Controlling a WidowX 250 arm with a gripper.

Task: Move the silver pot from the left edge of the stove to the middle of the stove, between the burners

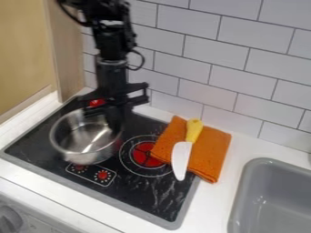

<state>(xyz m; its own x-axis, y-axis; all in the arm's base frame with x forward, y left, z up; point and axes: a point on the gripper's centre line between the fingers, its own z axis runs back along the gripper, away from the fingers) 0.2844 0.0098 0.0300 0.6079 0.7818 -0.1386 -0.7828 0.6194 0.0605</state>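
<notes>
The gripper [115, 116] hangs down at the right rim of a shiny metal pot [86, 152], its lower end overlapping the rim in the view. Whether it touches the pot I cannot tell. The pot stands on the left part of the black stovetop [155, 193], and its visible inside is bare metal. To the right, a knife with a yellow handle [193, 130] and a white blade [181, 159] lies on a folded orange cloth [209, 152]. The cloth lies partly over the stove's right edge.
A red-centred burner [146, 154] is between pot and cloth, with two red knobs [102, 174] painted near the front. A grey sink [270, 195] is set into the counter at the lower right. A tiled wall [209, 91] rises behind; a wooden panel [63, 45] stands at left.
</notes>
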